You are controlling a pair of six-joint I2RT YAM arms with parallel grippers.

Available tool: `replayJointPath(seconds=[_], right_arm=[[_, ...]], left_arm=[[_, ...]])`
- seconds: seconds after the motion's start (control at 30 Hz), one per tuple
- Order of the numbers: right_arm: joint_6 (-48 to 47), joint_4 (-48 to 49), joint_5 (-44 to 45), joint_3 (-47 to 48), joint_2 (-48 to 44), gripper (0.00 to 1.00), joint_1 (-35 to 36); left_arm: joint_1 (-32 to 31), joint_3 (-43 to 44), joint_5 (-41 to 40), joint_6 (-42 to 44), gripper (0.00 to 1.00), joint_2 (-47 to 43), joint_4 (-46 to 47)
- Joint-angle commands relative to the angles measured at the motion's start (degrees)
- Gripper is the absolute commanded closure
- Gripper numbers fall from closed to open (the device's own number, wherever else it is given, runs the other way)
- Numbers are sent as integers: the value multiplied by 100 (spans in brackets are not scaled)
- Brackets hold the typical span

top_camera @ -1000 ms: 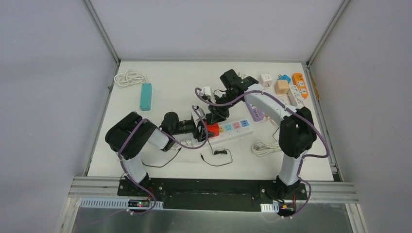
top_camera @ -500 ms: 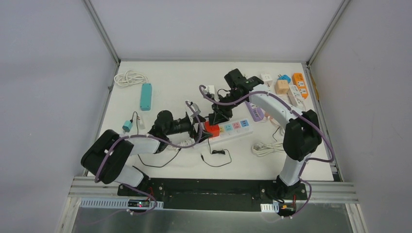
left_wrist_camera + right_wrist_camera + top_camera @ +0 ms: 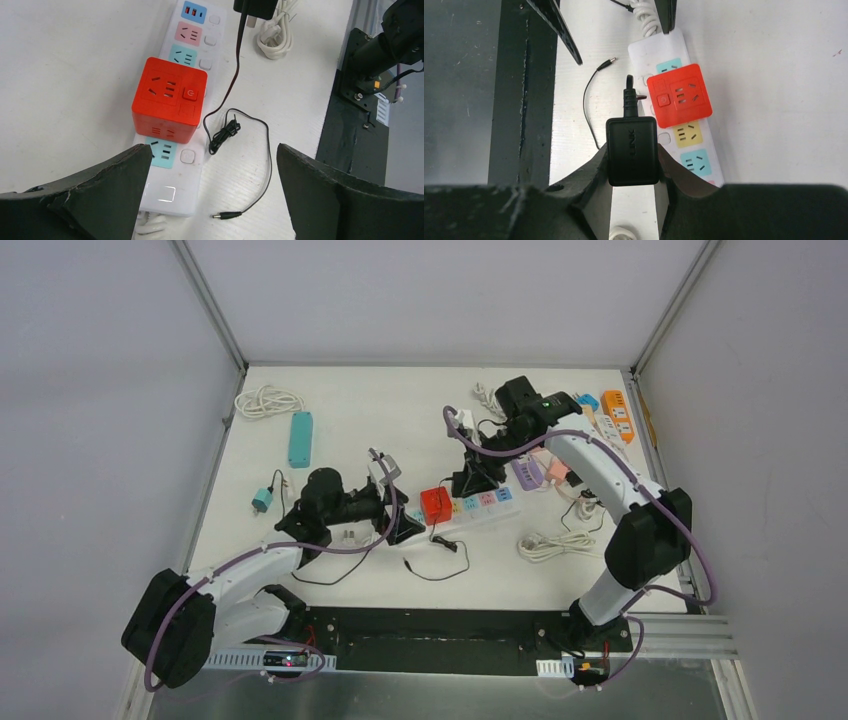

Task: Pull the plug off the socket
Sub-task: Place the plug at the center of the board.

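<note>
the plug (image 3: 632, 150), a black adapter, is clenched in the right gripper (image 3: 478, 482), its fingers (image 3: 591, 175) pressed against the two long sides, and its cord (image 3: 585, 105) leaves the end furthest from the wrist. the plug is held raised over the white strip (image 3: 694, 145), and as far as can be seen it is seated in none of the sockets. a red cube (image 3: 679, 95) is plugged into the strip just ahead of this gripper and off to one side. a yellow and a blue socket are left bare between the cube and the fingertips

the left gripper (image 3: 212, 150) is spread wide and nothing is held in it. it is poised over the near end of the strip, with the red cube just ahead of the gap, nearer its left finger. the loose cord is seen curled on the table (image 3: 75, 50) between the fingers, its barrel tip lying closest to the gripper. the plug is seen far ahead, at the strip's other end. a coiled white cable (image 3: 277, 30) lies on the table just beside the plug
</note>
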Motion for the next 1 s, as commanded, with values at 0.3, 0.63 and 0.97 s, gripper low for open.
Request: replayJointPath(seconds=[0.3,0.63,0.97], right_arm=[[-499,-447,-458,-304,-685,100,-873],[-649,-762,-542,-273,-922,100,-1533],[-562,-963,-691,-128,-1154,100,-2509]], left_arm=[[-27,589,62,-457,1,-126,-625],[-24,554,-235,-231,1,6,-715],[-25,539,-753,140,1,84,-1045]])
